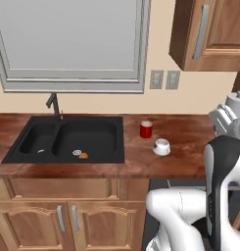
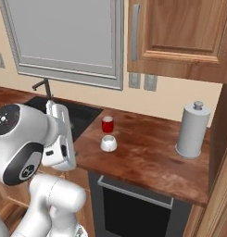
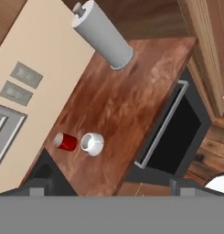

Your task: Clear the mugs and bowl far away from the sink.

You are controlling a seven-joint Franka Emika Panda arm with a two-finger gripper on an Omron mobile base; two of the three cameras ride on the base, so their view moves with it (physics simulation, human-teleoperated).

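Two mugs stand close together on the wooden counter just right of the black sink (image 1: 40,135). The red mug (image 1: 146,130) (image 2: 107,124) (image 3: 66,141) is nearer the wall. The white mug (image 1: 161,146) (image 2: 108,143) (image 3: 92,144) is in front of it, toward the counter edge. In the hand view my gripper (image 3: 111,188) is open, nothing between its fingertips (image 3: 38,187), and it hangs high above the counter with both mugs well below it. The bowl is out of view.
A small orange ball (image 1: 83,155) lies in the right basin, behind which rises the faucet (image 1: 54,104). A tall grey cylinder (image 2: 192,130) (image 3: 102,34) stands at the counter's far right. A dark appliance front (image 2: 133,203) sits under the counter, and wall cabinets (image 2: 175,37) hang above.
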